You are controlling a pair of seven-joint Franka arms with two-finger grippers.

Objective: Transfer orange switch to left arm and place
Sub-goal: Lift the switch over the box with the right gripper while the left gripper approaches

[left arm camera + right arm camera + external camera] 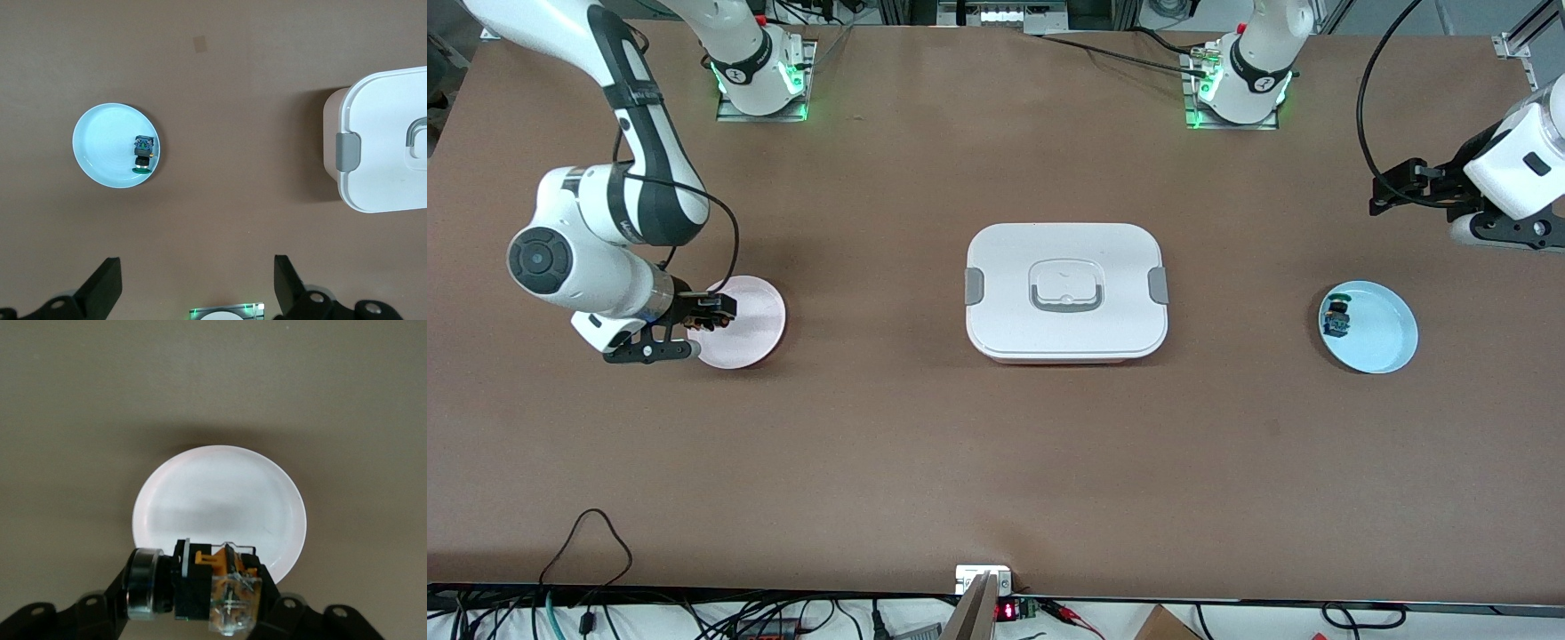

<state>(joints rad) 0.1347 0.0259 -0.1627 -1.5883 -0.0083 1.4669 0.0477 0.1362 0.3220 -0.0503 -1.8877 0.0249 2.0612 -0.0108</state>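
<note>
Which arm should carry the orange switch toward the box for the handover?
Right. The right gripper is shut on the orange switch over the pink plate; the left gripper waits open, away from the box.

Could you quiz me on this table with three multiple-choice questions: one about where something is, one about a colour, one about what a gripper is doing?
1. Where is the green-capped switch?
A. In the blue dish
B. On the box
C. In the pink dish

2. What colour are the box's side clips?
A. Red
B. Grey
C. Yellow

3. What is the right gripper doing?
A. Open, empty
B. Pressing the box lid
C. Gripping the orange switch over the pink dish

Answers: 1 A, it lies inside the dish rim. 2 B, both clips look grey. 3 C, the fingers clamp it. The left gripper waits open.
</note>
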